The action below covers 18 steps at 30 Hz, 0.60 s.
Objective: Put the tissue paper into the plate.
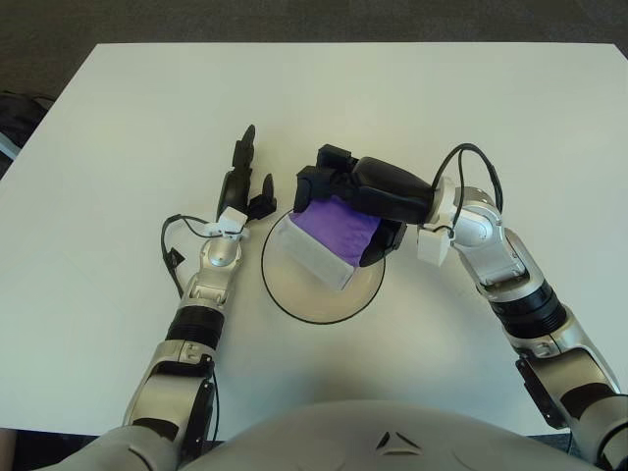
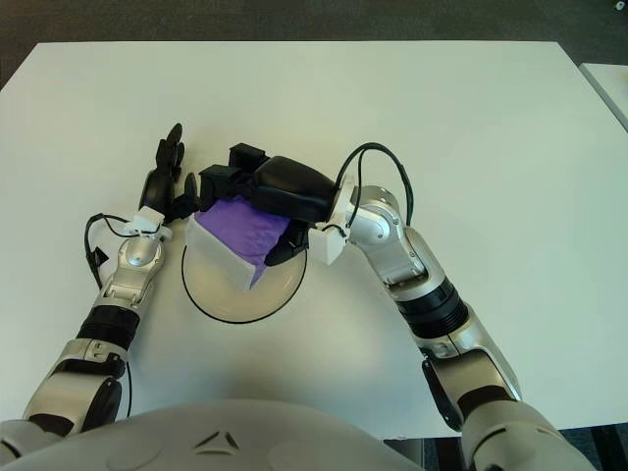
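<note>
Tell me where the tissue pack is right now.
The purple tissue pack sits over the plate at centre table, under the right hand, whose fingers grip it; the left hand is just left.

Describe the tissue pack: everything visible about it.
The tissue pack is a soft rectangular packet, purple on its broad top face with white sides. It is held tilted above the plate, its near white end towards the plate's left and its far end under the right hand. That hand's dark fingers curl around the packet's far and right edges. The left hand is beside the plate, apart from it.
</note>
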Motion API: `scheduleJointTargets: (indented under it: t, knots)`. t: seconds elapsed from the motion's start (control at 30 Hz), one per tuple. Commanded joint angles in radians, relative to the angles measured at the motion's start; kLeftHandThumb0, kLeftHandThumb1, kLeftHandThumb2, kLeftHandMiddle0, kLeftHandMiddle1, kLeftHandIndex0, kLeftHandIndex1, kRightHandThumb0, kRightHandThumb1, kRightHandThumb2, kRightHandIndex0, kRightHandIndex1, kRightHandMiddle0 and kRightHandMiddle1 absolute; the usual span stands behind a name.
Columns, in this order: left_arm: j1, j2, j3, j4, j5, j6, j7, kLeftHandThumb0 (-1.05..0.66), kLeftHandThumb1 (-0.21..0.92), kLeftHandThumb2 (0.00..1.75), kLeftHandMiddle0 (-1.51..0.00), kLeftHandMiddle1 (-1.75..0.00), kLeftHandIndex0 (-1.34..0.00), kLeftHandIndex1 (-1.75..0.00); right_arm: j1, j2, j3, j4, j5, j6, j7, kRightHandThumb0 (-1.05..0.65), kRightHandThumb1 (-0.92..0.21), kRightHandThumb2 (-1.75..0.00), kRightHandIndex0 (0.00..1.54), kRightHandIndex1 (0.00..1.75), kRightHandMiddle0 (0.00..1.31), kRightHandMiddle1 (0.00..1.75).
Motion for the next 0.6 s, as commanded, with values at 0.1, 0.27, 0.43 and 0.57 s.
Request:
scheduleJointTargets:
  t: [0.1,0.27,0.43,0.57]
  knots:
    - [0.158,-0.044,-0.026,0.073,0.009,0.013,0.013,-0.88,0.92,0.96,-0.17,-0.01,0.0,-0.18,-0.021,-0.003,0.008,0.003,-0.017,-0.039,0.001,0.0,-0.11,-1.55,0.77,1.71,0.54,1.75]
    - [0.153,-0.049,-0.019,0.083,-0.003,0.015,0.01,-0.88,0.92,0.95,-0.18,-0.01,0.0,-0.19,-0.025,-0.01,0.011,0.0,-0.047,-0.059,-0.003,0.0,-0.24,-1.37,0.69,1.74,0.52,1.6]
    - [0.15,-0.051,-0.017,0.091,-0.031,-0.002,-0.019,-0.89,0.92,0.94,-0.17,-0.01,0.0,-0.14,-0.009,-0.017,0.009,-0.033,-0.109,-0.085,-0.024,-0.01,-0.46,-1.13,0.52,1.74,0.32,1.67]
    - [0.141,-0.063,-0.005,0.117,-0.099,-0.021,-0.079,-0.88,0.92,0.95,-0.14,0.0,0.0,-0.04,0.005,-0.015,0.012,-0.042,-0.12,-0.089,-0.025,-0.14,-0.69,-0.84,0.28,1.72,0.23,1.73]
